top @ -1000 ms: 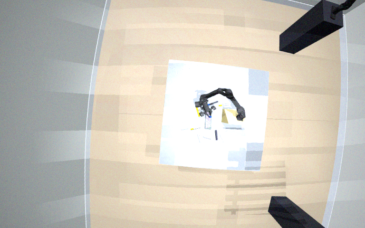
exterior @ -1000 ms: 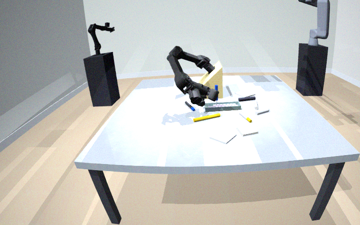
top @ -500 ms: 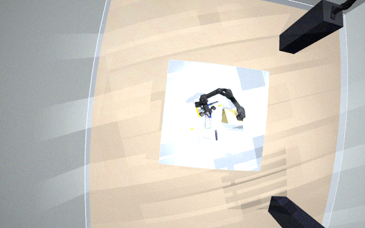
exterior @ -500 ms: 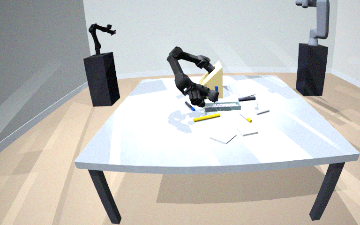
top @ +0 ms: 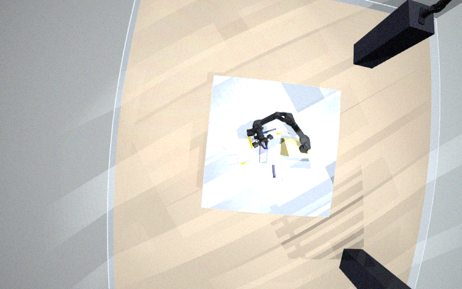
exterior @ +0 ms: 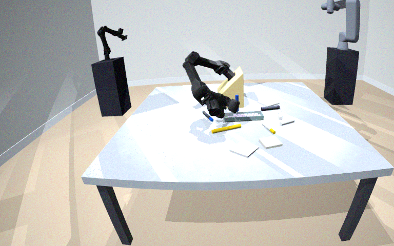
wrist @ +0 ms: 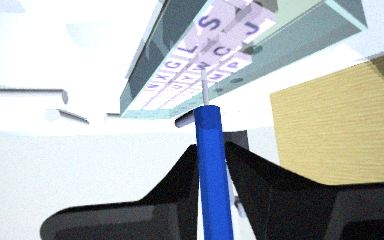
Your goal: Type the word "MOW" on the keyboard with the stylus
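The keyboard [top: 263, 161] [exterior: 247, 118] [wrist: 310, 46] is a teal-framed tray with pale lilac letter keys. My gripper [top: 265, 146] [exterior: 237, 108] [wrist: 210, 149] is shut on the blue stylus [exterior: 237, 98] [wrist: 214, 175] and holds it upright over the keyboard's near-arm end. In the wrist view the stylus's thin grey tip [wrist: 204, 90] meets the lower part of the W key [wrist: 201, 65]. Whether that key is pressed down cannot be told. The M key [wrist: 216, 76] is just right of the tip. The O key cannot be made out.
A wooden wedge block [exterior: 236, 88] [wrist: 325, 120] stands behind the keyboard. A yellow marker [exterior: 226, 128], a dark pen with a blue end [exterior: 208, 116], a black cylinder [exterior: 270, 108], a yellow-ended pen [exterior: 272, 130] and a white block [exterior: 270, 142] lie around it.
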